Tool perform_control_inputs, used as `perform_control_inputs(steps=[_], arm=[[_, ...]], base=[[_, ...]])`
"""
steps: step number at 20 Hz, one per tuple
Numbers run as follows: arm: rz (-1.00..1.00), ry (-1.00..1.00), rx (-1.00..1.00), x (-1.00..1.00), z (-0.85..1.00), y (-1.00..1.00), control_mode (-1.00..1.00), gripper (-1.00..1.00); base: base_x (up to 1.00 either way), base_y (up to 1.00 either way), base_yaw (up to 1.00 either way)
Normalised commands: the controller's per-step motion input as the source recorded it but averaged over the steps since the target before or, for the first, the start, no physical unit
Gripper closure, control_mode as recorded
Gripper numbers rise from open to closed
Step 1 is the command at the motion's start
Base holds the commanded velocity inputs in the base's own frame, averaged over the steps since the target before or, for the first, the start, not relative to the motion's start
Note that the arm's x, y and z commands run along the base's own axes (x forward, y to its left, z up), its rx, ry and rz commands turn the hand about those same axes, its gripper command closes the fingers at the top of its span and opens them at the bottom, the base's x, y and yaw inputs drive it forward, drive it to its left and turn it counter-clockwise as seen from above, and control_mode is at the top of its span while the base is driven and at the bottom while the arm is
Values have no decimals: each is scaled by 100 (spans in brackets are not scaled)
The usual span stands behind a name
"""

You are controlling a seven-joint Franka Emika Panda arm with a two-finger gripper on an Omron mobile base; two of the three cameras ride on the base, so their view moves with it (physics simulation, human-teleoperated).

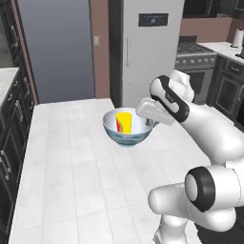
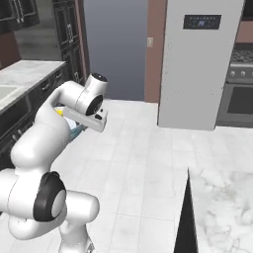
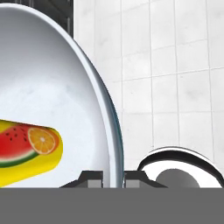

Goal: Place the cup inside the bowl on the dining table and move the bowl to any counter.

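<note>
The bowl (image 1: pixel 126 134), white inside and pale blue-grey outside, hangs in the air above the white tiled floor. My gripper (image 1: pixel 147 125) is shut on its right rim. The yellow cup (image 1: pixel 124 122) leans inside the bowl. In the hand view the bowl (image 3: pixel 57 96) rim runs between my fingertips, with the gripper (image 3: pixel 113 178) pinching it, and the cup (image 3: pixel 28 151) lies inside showing a watermelon and orange picture. From the right base view, my arm hides most of the bowl (image 2: pixel 76 129). The counter (image 2: pixel 24 74) with a sink is at the left. A corner of the dining table (image 2: pixel 222 207) is at the lower right.
A tall steel fridge (image 1: pixel 152 47) stands ahead, with a stove (image 1: pixel 195 57) to its right. Dark cabinets under a marble top (image 1: pixel 7 83) line the left side. Open tiled floor (image 1: pixel 71 167) lies below and in front of the bowl.
</note>
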Motion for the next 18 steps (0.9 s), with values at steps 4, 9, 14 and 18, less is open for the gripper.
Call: perform_control_inputs(steps=[4, 9, 14, 18], arm=[[0, 0, 0, 0, 0, 0, 100, 100], [0, 0, 0, 0, 0, 0, 100, 100], [0, 0, 0, 0, 0, 0, 100, 100], [0, 0, 0, 0, 0, 0, 100, 100]], base=[[88, 37, -1], [90, 34, 0], [89, 35, 0], [89, 34, 0]])
